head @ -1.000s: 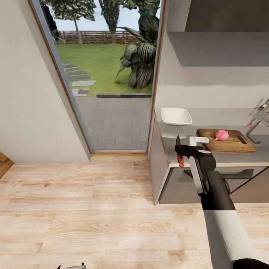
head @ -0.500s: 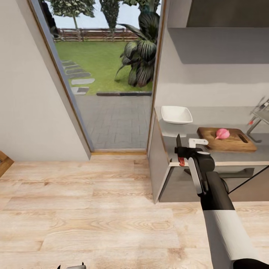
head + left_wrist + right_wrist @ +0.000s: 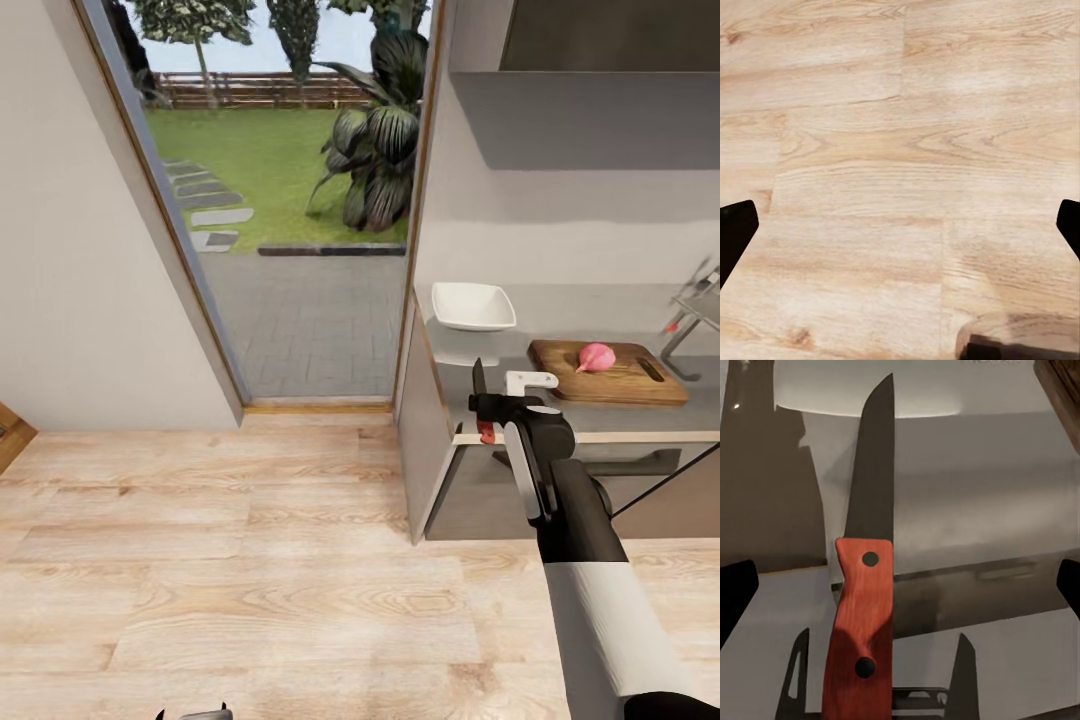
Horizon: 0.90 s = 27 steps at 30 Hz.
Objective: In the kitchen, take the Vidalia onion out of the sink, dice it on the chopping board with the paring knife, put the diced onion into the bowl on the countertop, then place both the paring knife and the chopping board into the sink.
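Pink onion (image 3: pixel 596 357) sits on the brown wooden chopping board (image 3: pixel 610 378) near the grey worktop's (image 3: pixel 560 320) front edge, shallow white bowl (image 3: pixel 472 306) behind-left at the worktop's left end.

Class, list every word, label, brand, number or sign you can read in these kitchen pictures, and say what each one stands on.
None: no readable text shows in any view.
The red-handled paring knife in the right gripper bears only two dark rivets, no brand.
The brown wooden chopping board, shallow white bowl and glossy grey countertop carry no lettering.
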### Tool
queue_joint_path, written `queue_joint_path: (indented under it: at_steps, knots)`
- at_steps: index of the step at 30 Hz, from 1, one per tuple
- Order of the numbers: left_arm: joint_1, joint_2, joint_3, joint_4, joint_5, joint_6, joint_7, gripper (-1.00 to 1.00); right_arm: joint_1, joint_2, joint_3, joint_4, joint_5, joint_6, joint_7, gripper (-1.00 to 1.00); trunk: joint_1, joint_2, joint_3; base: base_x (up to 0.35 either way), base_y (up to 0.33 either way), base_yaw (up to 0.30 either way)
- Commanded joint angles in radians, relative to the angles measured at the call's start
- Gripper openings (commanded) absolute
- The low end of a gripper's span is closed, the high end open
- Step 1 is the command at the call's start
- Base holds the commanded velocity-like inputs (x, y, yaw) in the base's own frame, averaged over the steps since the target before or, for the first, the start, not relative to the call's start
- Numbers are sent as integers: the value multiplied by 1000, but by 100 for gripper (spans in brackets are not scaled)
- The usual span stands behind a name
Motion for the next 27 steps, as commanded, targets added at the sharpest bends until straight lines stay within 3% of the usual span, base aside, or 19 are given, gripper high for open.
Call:
queue_joint_path:
  at_steps: [1,27]
  knots:
    - [-1,-1,-9,4,6,-5,3,100,-1,1,-1,-1,0,4,-2,100,0,-1,-1,0,0,0]
    - [-1,-9,-9,4,6,-5,5,100,0,3,2,30,-1,0,-2,100,0,-1,-27,0,0,0]
